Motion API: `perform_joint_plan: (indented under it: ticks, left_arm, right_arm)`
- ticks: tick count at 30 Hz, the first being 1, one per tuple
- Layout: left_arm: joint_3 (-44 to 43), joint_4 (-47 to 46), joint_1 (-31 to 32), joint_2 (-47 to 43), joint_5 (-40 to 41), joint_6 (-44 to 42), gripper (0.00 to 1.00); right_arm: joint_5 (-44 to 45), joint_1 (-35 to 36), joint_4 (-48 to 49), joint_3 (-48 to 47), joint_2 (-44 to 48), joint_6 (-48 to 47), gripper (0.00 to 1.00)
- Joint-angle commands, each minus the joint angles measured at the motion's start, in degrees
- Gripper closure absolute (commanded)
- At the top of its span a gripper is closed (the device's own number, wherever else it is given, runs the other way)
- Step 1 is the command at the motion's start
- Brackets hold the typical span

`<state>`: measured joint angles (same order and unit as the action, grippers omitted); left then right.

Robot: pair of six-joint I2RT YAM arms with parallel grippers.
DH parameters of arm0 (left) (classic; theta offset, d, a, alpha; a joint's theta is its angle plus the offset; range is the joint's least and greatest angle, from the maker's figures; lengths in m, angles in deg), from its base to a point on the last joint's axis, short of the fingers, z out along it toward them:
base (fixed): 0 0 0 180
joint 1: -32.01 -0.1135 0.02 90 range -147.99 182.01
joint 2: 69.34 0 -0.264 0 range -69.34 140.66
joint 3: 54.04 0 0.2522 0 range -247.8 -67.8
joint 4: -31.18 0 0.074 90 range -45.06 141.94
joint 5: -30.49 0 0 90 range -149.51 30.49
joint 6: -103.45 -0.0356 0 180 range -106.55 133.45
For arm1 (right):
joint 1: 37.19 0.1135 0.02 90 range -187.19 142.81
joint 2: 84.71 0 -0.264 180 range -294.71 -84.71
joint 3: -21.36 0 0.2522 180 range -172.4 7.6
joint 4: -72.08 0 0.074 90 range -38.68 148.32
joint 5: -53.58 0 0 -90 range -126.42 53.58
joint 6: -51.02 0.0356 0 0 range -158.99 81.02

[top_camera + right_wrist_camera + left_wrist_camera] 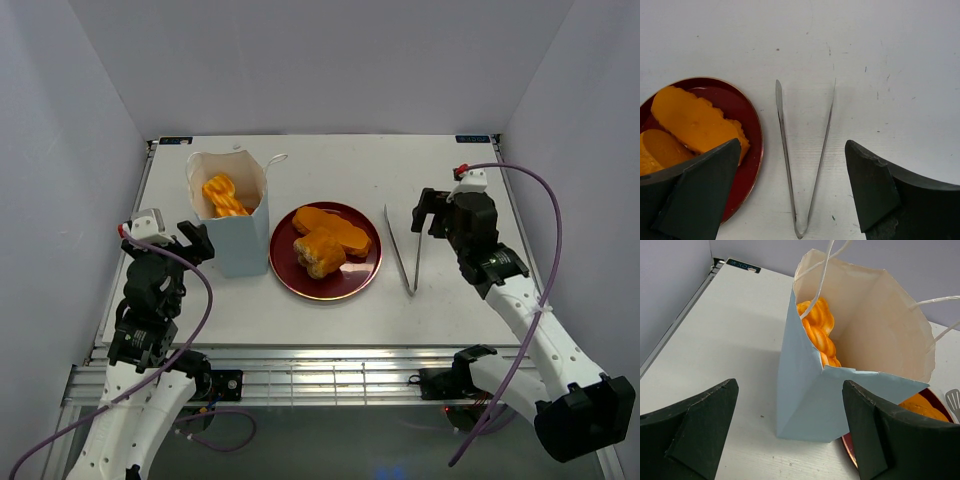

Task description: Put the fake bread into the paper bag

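The light blue paper bag (228, 215) stands upright left of the dark red plate (325, 285), with one twisted orange bread (224, 195) inside it; both show in the left wrist view, the bag (815, 405) and the bread inside (820, 332). Two or three orange breads (330, 240) lie on the plate, also in the right wrist view (695, 122). My left gripper (196, 243) is open and empty just left of the bag. My right gripper (432, 215) is open and empty above the table, right of the metal tongs (404, 250).
The metal tongs (802, 155) lie flat between the plate (747, 165) and my right gripper, their open ends pointing to the far side. White walls stand around the table on three sides.
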<state>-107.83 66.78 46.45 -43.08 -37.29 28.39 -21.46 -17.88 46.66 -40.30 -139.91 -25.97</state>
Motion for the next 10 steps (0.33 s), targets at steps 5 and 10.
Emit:
perform_joint_plan:
  ticks: [5,10]
  left_arm:
    - [0.3,-1.45,0.15,0.19,-0.33,0.09,0.04]
    - [0.48,-1.54,0.15,-0.33,-0.33,0.0,0.04]
  right_arm:
    - [0.42,0.29,4.37,1.84,0.45,-0.27,0.1]
    - [0.15,0.29,2.97,1.23,-0.61,0.25,0.1]
